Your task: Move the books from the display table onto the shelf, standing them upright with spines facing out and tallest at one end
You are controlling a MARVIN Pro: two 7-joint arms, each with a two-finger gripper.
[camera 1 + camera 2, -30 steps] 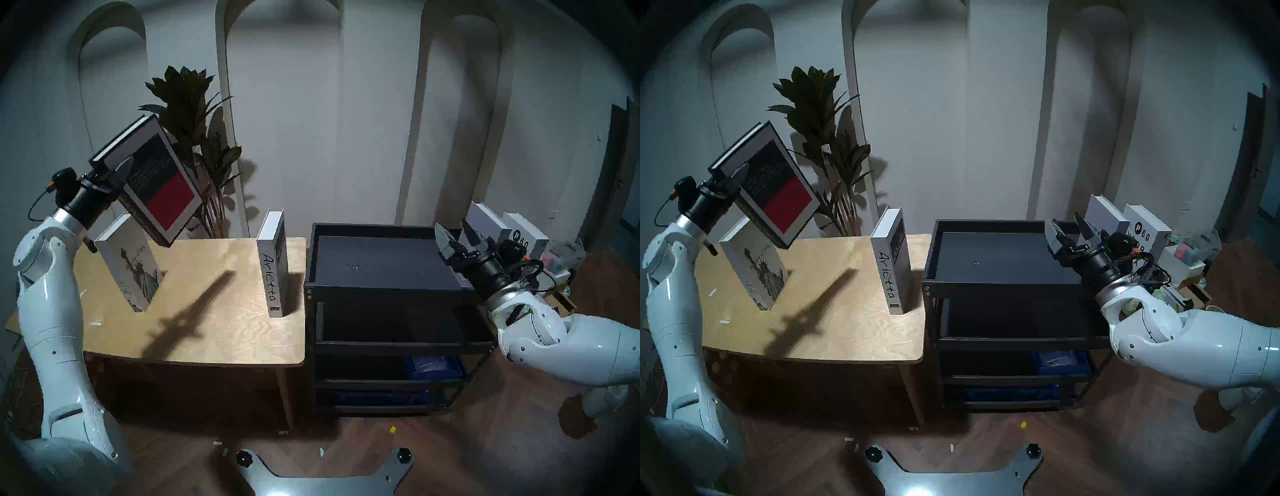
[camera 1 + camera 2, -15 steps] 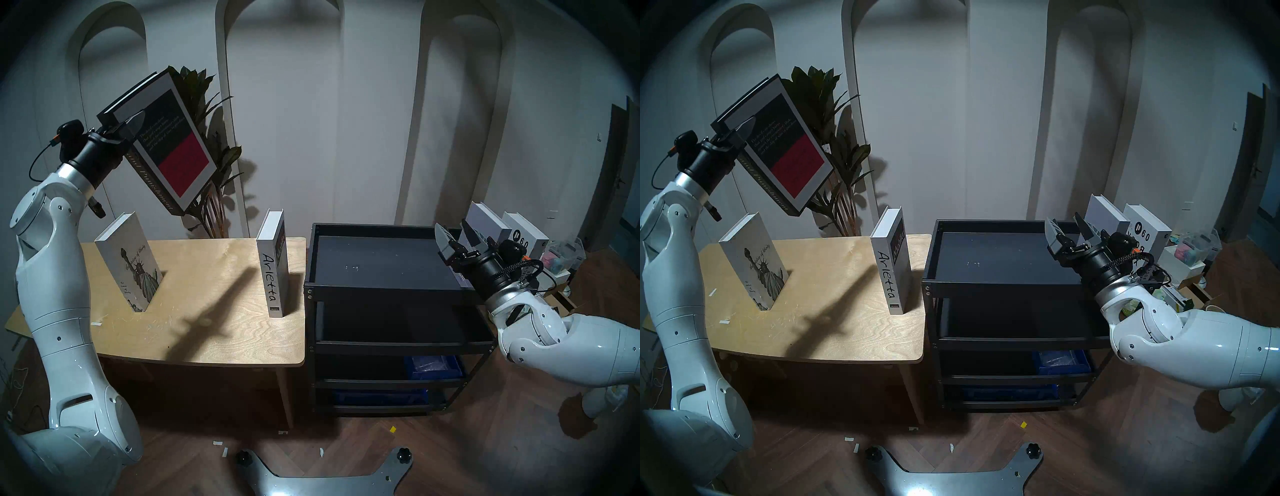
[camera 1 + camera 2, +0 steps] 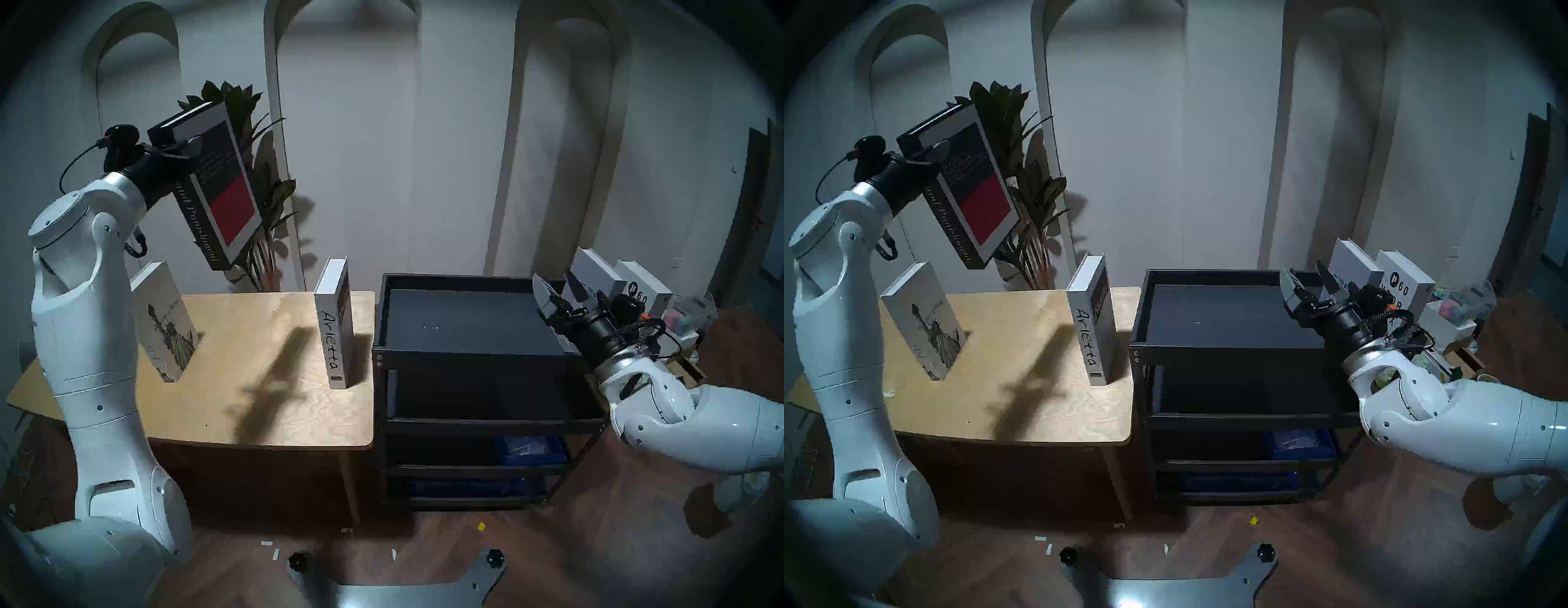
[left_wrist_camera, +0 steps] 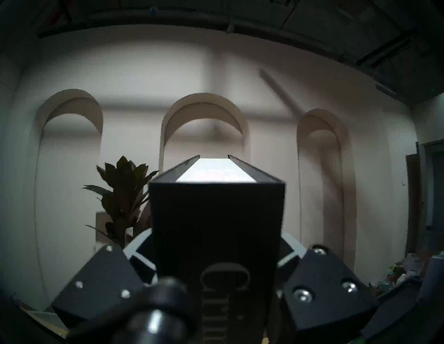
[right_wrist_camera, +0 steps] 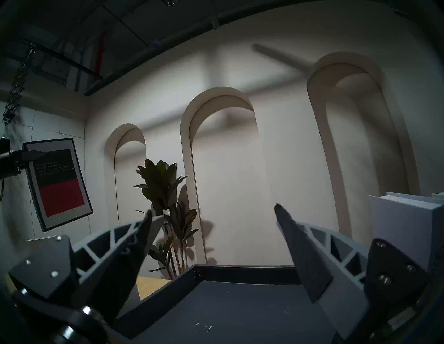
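The left gripper [image 3: 180,148] is clamped on the upper spine end of the black-and-red "Crime and Punishment" book [image 3: 225,191], holding it tilted in the air above the back left of the display table [image 3: 263,382]. Part of the spine lettering reads "and Punishment" in the head view; the left wrist view shows the dark spine [image 4: 216,228] filling the space between the fingers, with a large "C" at its foot. Right behind the book stands a tall leafy potted plant [image 3: 254,178], against a white wall with three arched niches [image 3: 343,127]. Below, the pale grey Statue of Liberty book [image 3: 167,327] stands upright near the table's left, partly hidden by the left arm [image 3: 85,318]. Towards the table's right edge the white book [image 3: 335,331] stands upright, its spine reading "Arietta" in handwritten script. Just beside the table is the black metal trolley shelf [image 3: 466,327], its lipped tray top bare, with blue bins [image 3: 530,450] on lower tiers. The right gripper [image 3: 560,293] hangs over the tray's far right corner, jaws wide apart and holding nothing. Behind it stand two white books [image 3: 619,284]; one shows "60", the rest too small to read.
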